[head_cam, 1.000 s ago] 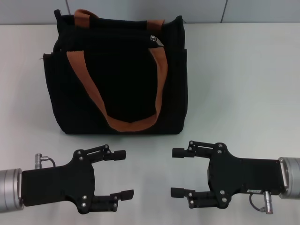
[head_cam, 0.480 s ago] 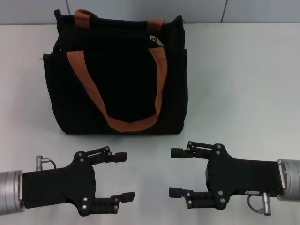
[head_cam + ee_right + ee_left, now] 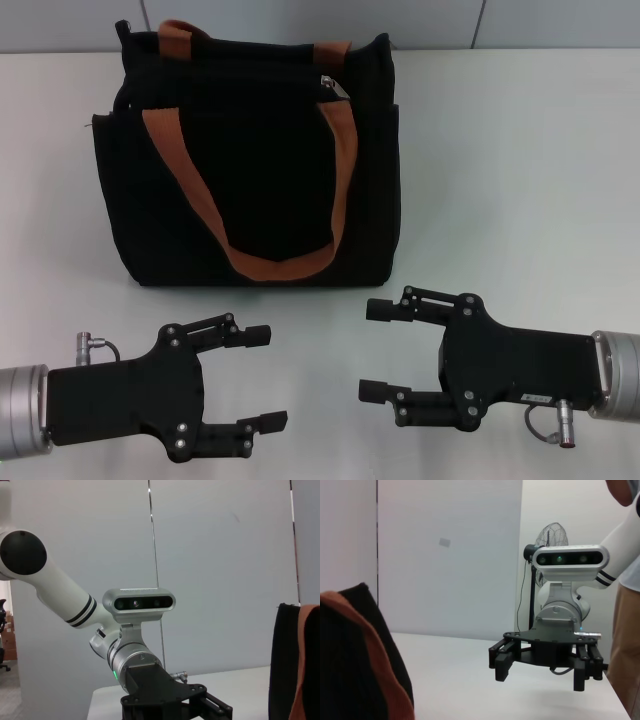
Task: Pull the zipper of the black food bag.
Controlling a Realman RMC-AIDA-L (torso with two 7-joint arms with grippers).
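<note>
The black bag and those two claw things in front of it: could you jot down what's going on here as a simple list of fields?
bag: black food bag standing upright on the white table
handles: two rust-orange handles, the near one hanging down the front
zipper: silver zipper pull at the top, toward the robot's right
left gripper: left gripper open, in front of the bag, touching nothing
right gripper: right gripper open, facing the left one, also empty
contact with bag: none
</note>
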